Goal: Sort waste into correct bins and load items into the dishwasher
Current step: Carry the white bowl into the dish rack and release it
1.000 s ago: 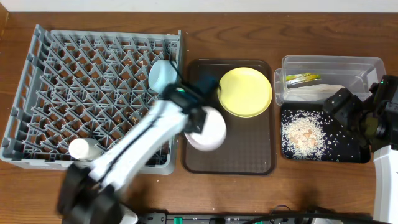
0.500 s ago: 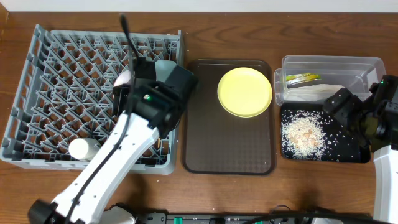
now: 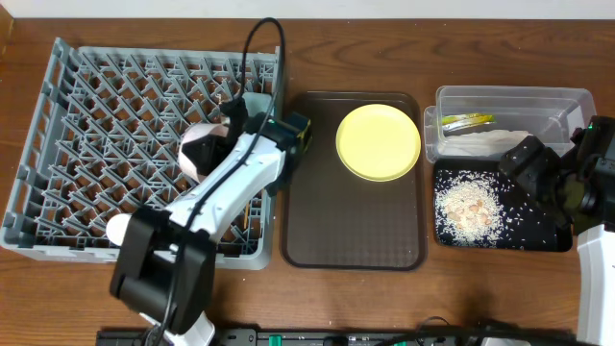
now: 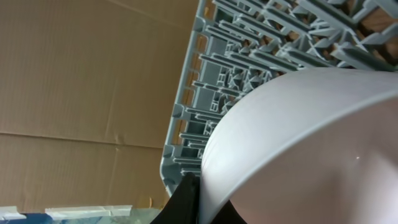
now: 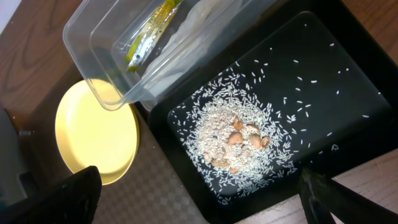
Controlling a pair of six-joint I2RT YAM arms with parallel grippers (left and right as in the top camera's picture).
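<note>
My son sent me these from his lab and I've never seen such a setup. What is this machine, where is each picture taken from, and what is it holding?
It is a robot with two arms at a wooden table, each ending in a two-finger gripper. One picture looks down from above; the other two come from small cameras on the wrists.

From above, a grey dish rack sits on the left, a brown serving tray with a yellow plate in the middle, and on the right a clear tub with a wrapper and a napkin, plus a black tray of rice scraps.

The left gripper is shut on a pink bowl, holding it over the rack. The right gripper is open and empty, above the black tray.
</note>
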